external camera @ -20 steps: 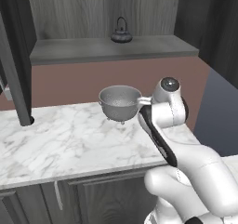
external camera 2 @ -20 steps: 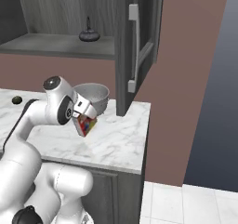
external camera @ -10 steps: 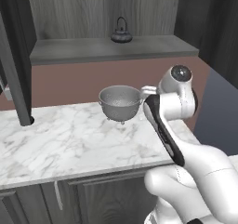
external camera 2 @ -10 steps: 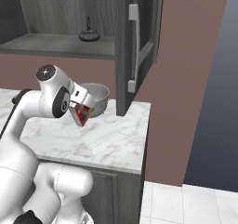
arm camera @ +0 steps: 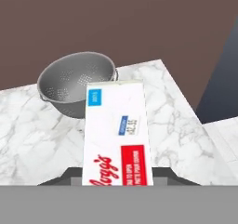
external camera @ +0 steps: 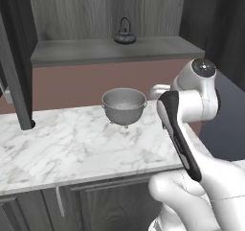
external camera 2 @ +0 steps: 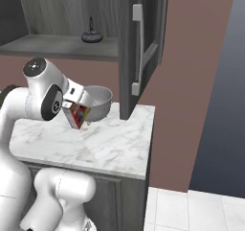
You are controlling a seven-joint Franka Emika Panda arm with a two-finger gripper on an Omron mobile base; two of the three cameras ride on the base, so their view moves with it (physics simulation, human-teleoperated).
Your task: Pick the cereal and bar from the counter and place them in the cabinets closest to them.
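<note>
Pincer (external camera 2: 75, 111) clamped on cereal (arm camera: 118, 134), box lifted off the marble surface (external camera 2: 110, 144), tilted just beside the colander (external camera 2: 98, 102).

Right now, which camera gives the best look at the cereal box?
The hand view: the cereal stretches up its middle, white face, blue labels and red print all plain, with the colander behind it. The right base view catches just a colourful end at the gripper. In the left base view the arm blocks it.
</note>
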